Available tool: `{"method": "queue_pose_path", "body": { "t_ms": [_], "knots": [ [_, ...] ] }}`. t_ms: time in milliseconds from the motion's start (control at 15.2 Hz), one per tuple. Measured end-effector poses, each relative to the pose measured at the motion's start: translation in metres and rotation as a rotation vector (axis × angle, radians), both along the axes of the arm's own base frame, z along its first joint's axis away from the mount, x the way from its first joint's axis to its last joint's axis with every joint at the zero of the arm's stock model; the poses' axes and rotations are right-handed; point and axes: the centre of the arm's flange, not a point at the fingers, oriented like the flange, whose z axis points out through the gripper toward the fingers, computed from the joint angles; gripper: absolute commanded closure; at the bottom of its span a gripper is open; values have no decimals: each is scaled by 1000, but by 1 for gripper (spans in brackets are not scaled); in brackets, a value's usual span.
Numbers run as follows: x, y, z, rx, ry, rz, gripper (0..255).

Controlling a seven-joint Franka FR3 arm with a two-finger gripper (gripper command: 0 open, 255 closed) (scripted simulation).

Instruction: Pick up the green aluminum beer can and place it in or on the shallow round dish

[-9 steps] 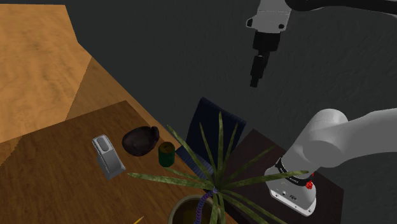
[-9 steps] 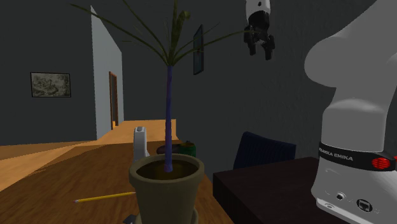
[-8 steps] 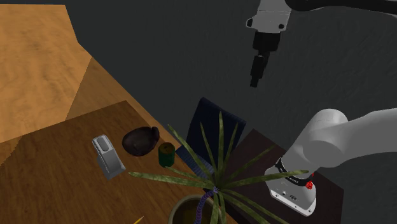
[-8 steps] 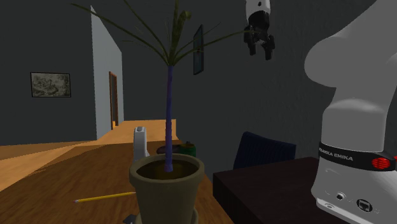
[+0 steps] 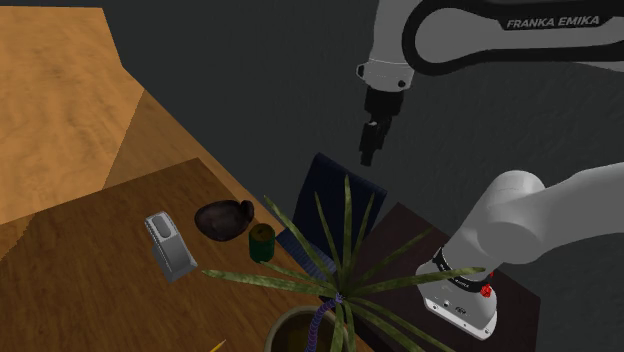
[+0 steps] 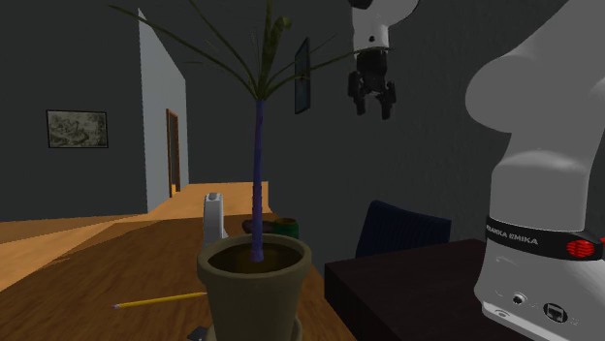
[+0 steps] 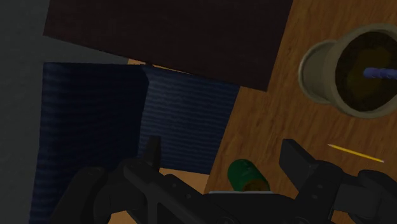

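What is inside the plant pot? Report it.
Brown soil fills the pot, with a bluish-purple stem rising from it. Whatever lies below the soil surface is covered.

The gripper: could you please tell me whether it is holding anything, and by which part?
Nothing is held: the gripper hangs in the air with its fingers apart and empty, and the green can stands on the table.
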Motion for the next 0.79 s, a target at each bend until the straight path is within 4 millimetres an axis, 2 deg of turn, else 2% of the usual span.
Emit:
{"method": "queue_pose_path", "body": {
  "t_ms": [792],
  "knots": [
    [52, 79, -123, -10, -55, -5, 0]
  ]
}}
